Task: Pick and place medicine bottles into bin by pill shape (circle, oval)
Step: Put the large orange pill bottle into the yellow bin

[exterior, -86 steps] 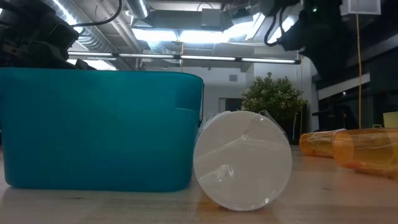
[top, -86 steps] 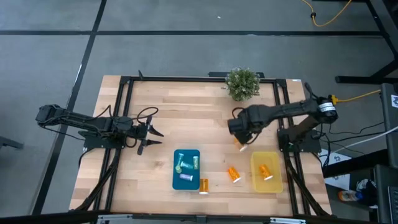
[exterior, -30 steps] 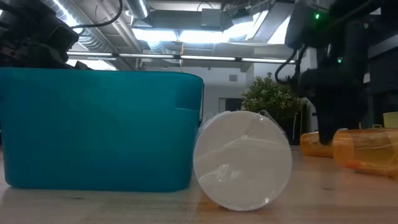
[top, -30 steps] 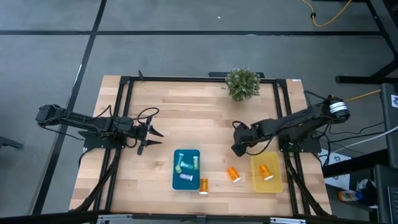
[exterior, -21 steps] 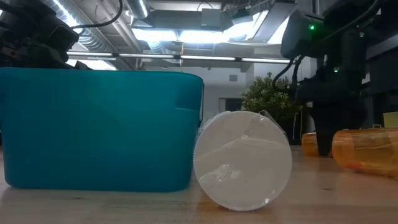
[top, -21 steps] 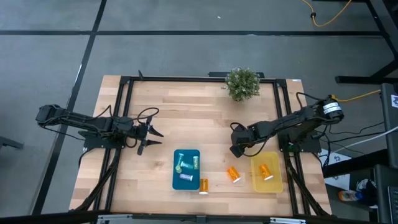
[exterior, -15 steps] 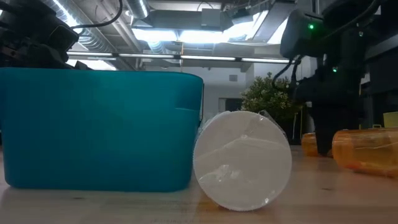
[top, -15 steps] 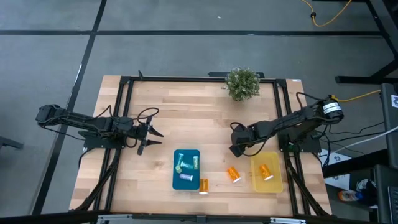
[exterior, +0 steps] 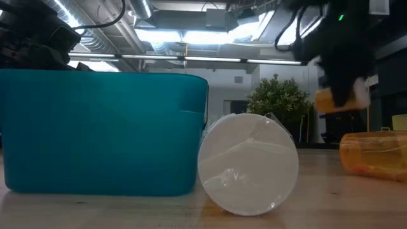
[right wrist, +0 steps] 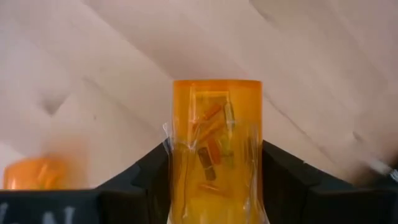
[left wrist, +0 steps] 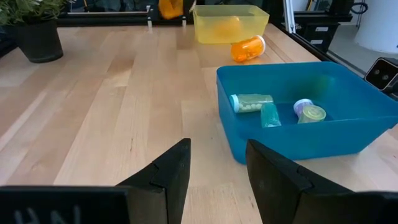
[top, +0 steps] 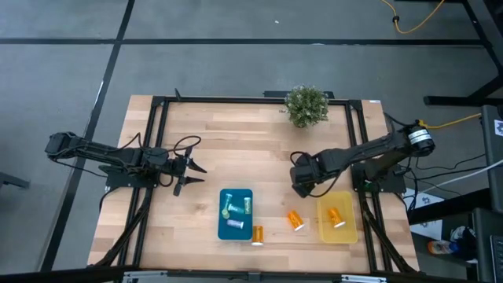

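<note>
Right end effector [top: 302, 185] is gripping 1 orange bottle [right wrist: 216, 152] across its body, fingers closed against both sides, cap end sticking out past them. In the low view that bottle [exterior: 341, 100] is hanging clear above the table [top: 236, 157], not touching it. It is sitting between the plant [top: 306, 104] and the yellow bin [top: 336, 216], just beside that bin's far corner.

Left end effector [left wrist: 214, 163] is waiting near the left edge of the table, fingers parted, holding nothing.

Handling judgement: the bottle is looking light, stiff and smooth; thin clear film is wrapping its wall, so slip is a risk. Loose oblong pills are showing inside, so the load can shift on tilt. A mid-body grip across the cylinder, as here, seems the safest hold.

Other stock:
- Blue bin [top: 222, 228] is holding 4 bottles [left wrist: 252, 102], 2 pale green, 1 teal and 1 purple.
- Yellow bin is holding 1 orange bottle [top: 334, 215].
- 2 orange bottles are lying loose on the table: 1 [top: 295, 220] between the bins, 1 [top: 257, 233] just beside the blue bin.
</note>
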Robot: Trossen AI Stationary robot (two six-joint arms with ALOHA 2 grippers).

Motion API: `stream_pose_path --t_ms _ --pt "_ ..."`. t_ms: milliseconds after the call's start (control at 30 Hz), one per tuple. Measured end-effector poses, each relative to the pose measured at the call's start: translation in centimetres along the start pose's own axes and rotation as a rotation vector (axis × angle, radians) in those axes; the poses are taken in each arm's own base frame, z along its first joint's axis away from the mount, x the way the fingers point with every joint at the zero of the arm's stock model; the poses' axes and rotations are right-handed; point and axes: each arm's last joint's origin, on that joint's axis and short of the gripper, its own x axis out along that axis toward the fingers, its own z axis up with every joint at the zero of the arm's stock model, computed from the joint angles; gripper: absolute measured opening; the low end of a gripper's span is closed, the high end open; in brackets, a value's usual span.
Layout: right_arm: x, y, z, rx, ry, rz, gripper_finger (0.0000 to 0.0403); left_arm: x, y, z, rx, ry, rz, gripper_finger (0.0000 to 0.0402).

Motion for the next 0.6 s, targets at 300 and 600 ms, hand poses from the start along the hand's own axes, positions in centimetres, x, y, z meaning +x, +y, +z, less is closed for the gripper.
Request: stream_pose_path --t_ms 300,600 --pt "-3.7 0.9 -5.6 0.109 0.065 -0.120 0.0190 0.0 0.0 0.0 -0.002 0.000 0.000 0.0147" --pt "-3.0 1.8 -10.6 0.245 0.095 -0.094 0.0192 0.0 0.0 0.0 -0.001 0.000 0.000 0.0147"
